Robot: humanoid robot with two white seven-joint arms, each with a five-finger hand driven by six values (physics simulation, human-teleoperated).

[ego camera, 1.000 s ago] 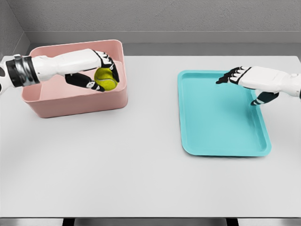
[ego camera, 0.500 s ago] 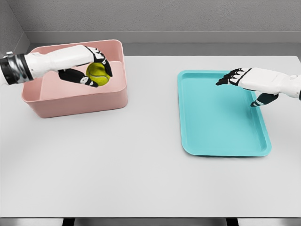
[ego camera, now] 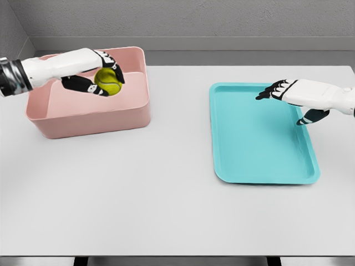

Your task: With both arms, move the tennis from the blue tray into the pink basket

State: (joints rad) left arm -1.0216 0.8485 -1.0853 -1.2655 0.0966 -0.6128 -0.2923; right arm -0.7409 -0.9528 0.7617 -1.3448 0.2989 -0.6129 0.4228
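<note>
A yellow-green tennis ball [ego camera: 108,81] is held over the inside of the pink basket [ego camera: 94,119] at the table's back left. My left hand [ego camera: 99,72] is shut on the ball, its fingers curled over the top and its thumb beneath. The blue tray [ego camera: 260,138] lies on the right with nothing in it. Above the tray's far right corner my right hand [ego camera: 283,91] hovers open, fingers stretched leftward and holding nothing.
The white table [ego camera: 166,194] stretches wide in front of both containers. A grey wall [ego camera: 194,22] runs along the table's far edge behind the basket.
My left hand has carried the ball leftward and slightly up over the basket's interior. The right hand has stayed in place above the tray.
</note>
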